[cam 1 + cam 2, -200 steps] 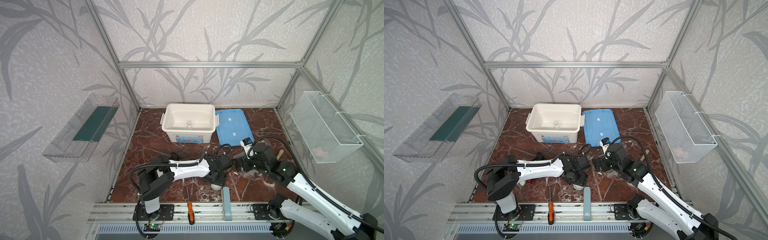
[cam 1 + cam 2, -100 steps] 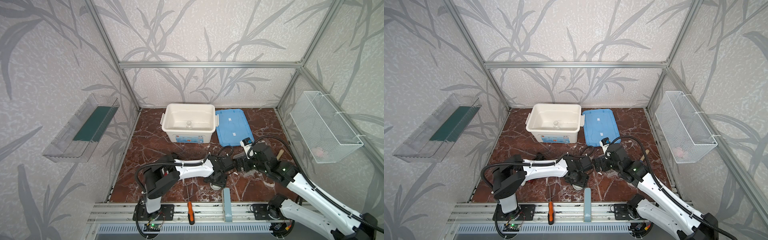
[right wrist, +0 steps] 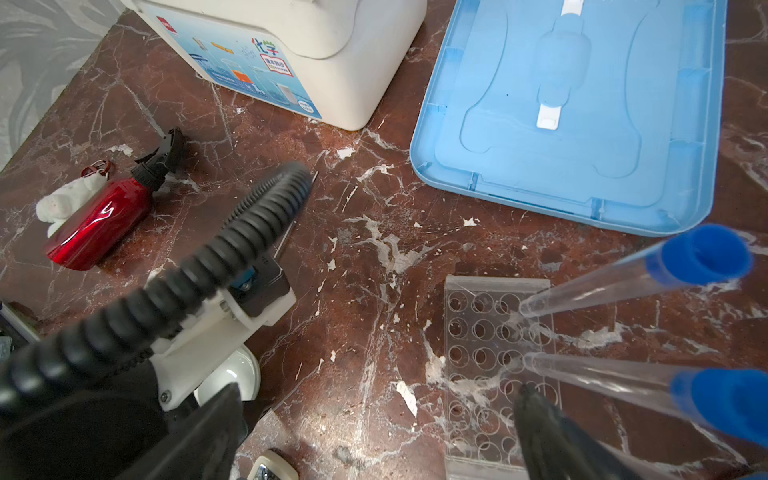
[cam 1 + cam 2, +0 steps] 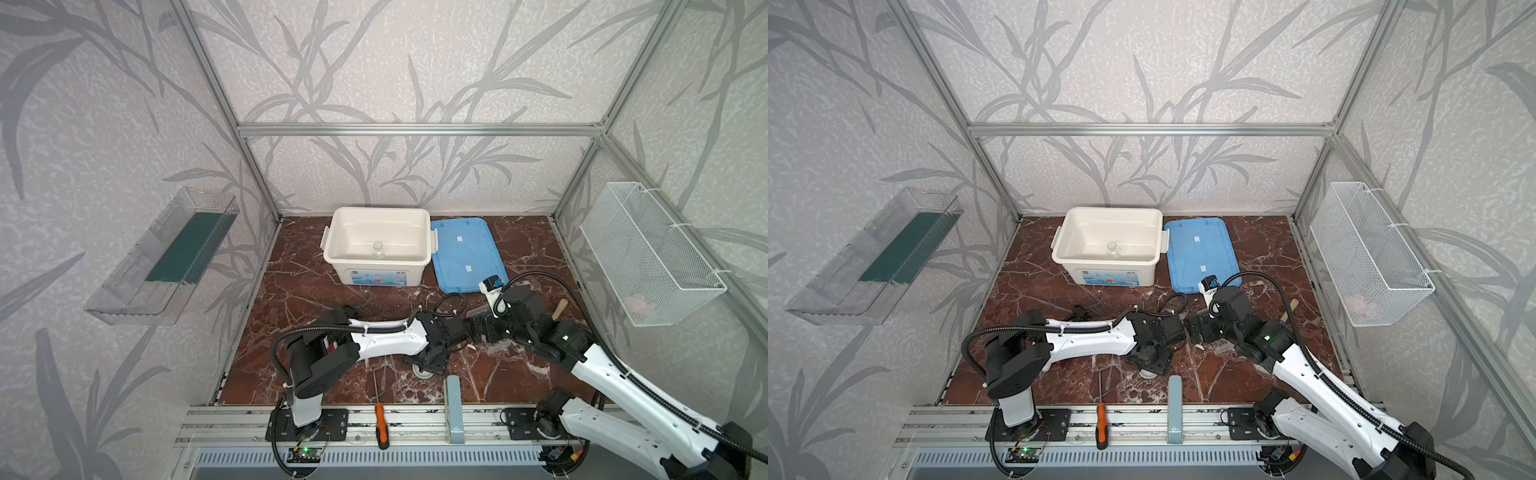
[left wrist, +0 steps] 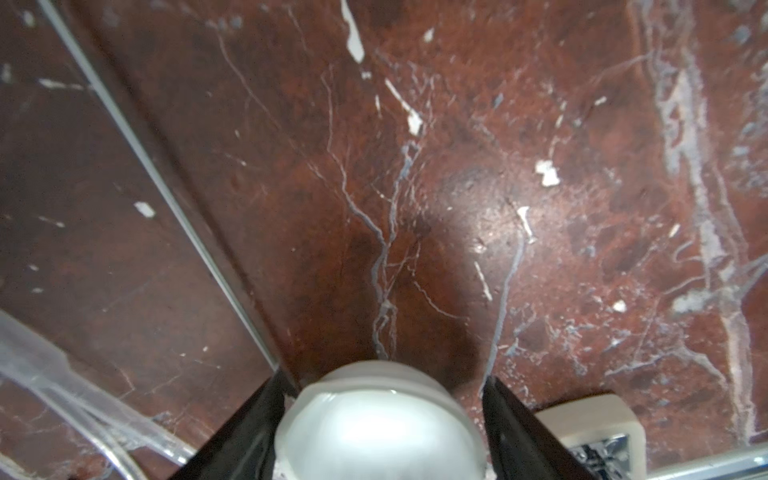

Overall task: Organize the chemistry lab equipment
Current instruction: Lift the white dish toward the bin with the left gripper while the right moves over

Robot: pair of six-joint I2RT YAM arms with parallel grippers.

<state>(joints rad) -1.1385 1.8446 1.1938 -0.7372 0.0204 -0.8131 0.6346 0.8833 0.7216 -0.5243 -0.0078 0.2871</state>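
White bin (image 4: 376, 245) open. Tube rack (image 3: 478, 353) in front of blue lid; right pincer (image 3: 378, 390) above rack, jaws wide apart, empty. Left pincer (image 5: 386, 378) straddles the white dish (image 5: 378, 428) on tabletop (image 5: 457, 166) in front of bin; cannot tell if clamped. Step, as judged: picking up dish. Next: firm pinch, lift level, carry to bin.
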